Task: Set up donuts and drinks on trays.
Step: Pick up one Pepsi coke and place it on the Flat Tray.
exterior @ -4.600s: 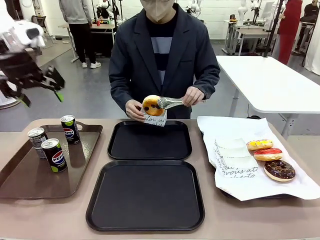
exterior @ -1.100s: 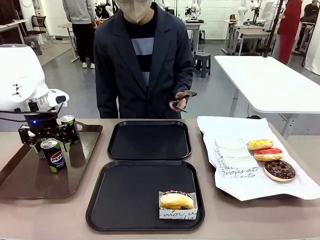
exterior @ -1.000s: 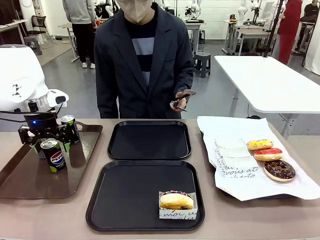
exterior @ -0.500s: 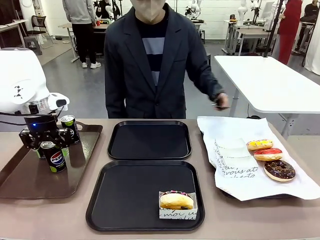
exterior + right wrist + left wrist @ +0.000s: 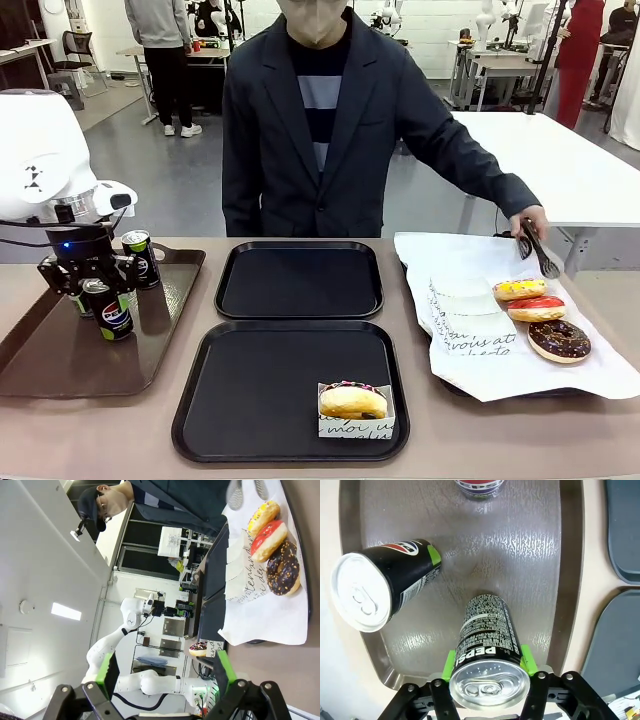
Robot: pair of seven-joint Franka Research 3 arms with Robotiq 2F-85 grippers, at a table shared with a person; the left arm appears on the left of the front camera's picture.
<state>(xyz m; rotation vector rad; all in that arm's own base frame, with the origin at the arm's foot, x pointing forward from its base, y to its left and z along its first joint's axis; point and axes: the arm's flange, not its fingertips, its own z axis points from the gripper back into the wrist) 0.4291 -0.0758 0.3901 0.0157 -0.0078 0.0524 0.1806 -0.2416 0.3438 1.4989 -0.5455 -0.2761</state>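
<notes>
Left end effector [image 5: 489, 662]: clamped on one Pepsi can [image 5: 487, 640], green pads [image 5: 451, 661] flat against both sides just under the silver top. Looks like a solid hold tbh.
Gripped can: upright, long axis vertical, in line with the fingers coming down over it. Roughly mid brown tray [image 5: 50, 360]. Lifted or resting on the tray floor: can't tell from here.
Other cans: second can [image 5: 140, 258] by the brown tray's far right corner, third can [image 5: 375, 592] just beside the gripped one on its left, apart from it.
Right end effector [image 5: 165, 675]: wide open, nothing between the fingers, well apart from the cans.
Near black tray [image 5: 250, 400]: sleeved donut [image 5: 352, 401] in its near right corner, no drink on it yet.
Far black tray [image 5: 300, 285]: nothing on it yet.
Loose donuts: yellow donut [image 5: 520, 289], red donut [image 5: 536, 308] and chocolate donut [image 5: 559, 340] in a row on white paper [image 5: 450, 260] at the right edge of the desk [image 5: 130, 430].
Person's hand [image 5: 528, 222]: holding tongs [image 5: 543, 258] just above the yellow donut.
Relation that matters: both black trays off to the robot's right of the gripped can, past the brown tray's right rim. Left arm way nearer, already on the can.
Next move, best guess: straight up to clear that rim, then across to the right, can kept upright.
</notes>
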